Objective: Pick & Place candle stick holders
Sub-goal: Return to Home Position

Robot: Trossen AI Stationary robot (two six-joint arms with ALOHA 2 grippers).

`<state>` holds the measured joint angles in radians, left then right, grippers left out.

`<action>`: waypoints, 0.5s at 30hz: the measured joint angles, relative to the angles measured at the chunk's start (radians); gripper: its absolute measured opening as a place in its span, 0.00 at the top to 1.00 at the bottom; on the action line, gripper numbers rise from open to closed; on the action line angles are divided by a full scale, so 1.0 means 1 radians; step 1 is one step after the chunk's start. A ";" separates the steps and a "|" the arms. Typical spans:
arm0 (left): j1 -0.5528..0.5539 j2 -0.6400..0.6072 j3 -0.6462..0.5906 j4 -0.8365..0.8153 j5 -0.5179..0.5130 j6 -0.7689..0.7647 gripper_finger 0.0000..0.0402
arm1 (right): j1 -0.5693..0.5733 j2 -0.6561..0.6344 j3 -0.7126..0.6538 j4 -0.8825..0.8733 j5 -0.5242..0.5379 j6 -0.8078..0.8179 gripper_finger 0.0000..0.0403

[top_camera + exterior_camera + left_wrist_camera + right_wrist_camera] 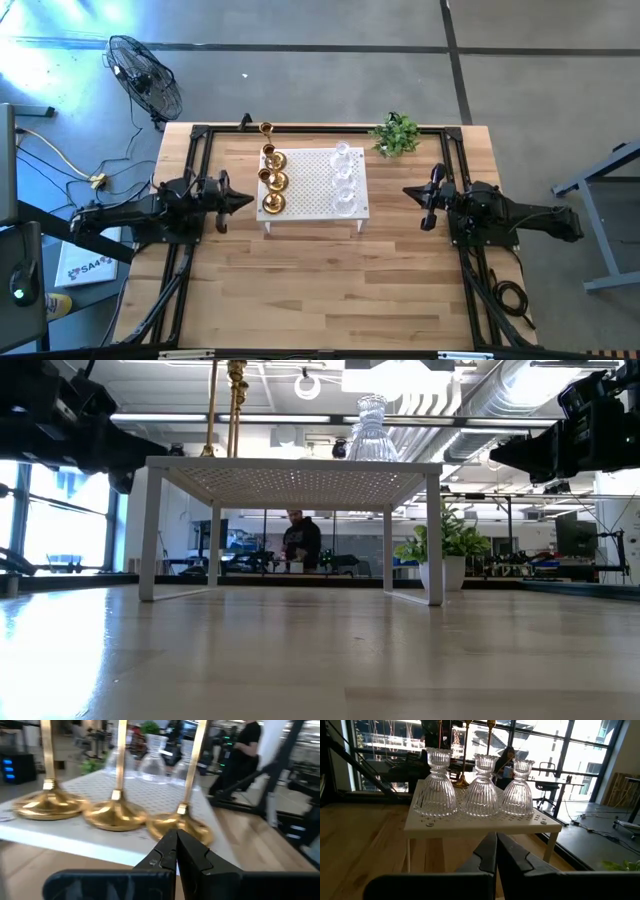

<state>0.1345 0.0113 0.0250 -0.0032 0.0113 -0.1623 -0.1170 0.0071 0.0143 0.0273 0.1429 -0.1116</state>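
Note:
A white perforated stand [313, 190] sits at the table's middle, toward the far edge. On its left side three gold candle stick holders [273, 181] stand in a row on round flared bases [115, 815], with tall stems. On its right side three clear ribbed glass holders [343, 180] [481, 787] stand in a row. My left gripper [248, 200] [176, 845] hovers level just left of the stand, shut and empty, pointing at the nearest gold base. My right gripper [408, 192] [496, 850] hovers level to the right of the stand, shut and empty, facing the glass holders.
A small green plant [397, 133] stands at the far right of the table. Black frame rails [200, 135] run along the table's edges. Bare wood [320, 285] lies in front of the stand. A person [300, 540] is in the room beyond, and a fan [145, 75] stands off the table.

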 joint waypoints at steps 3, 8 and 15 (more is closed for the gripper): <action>-0.068 0.000 0.000 0.000 0.000 0.000 1.00 | 0.000 0.000 0.000 0.000 0.000 0.000 1.00; -0.151 0.000 0.000 0.000 -0.001 0.000 1.00 | 0.000 0.000 0.000 0.000 0.000 0.000 1.00; -0.175 0.000 0.000 0.000 -0.003 0.000 1.00 | 0.000 0.000 0.000 0.000 0.000 0.000 1.00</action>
<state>-0.0402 0.0113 0.0250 -0.0029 0.0086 -0.1623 -0.1173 0.0072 0.0139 0.0273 0.1429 -0.1117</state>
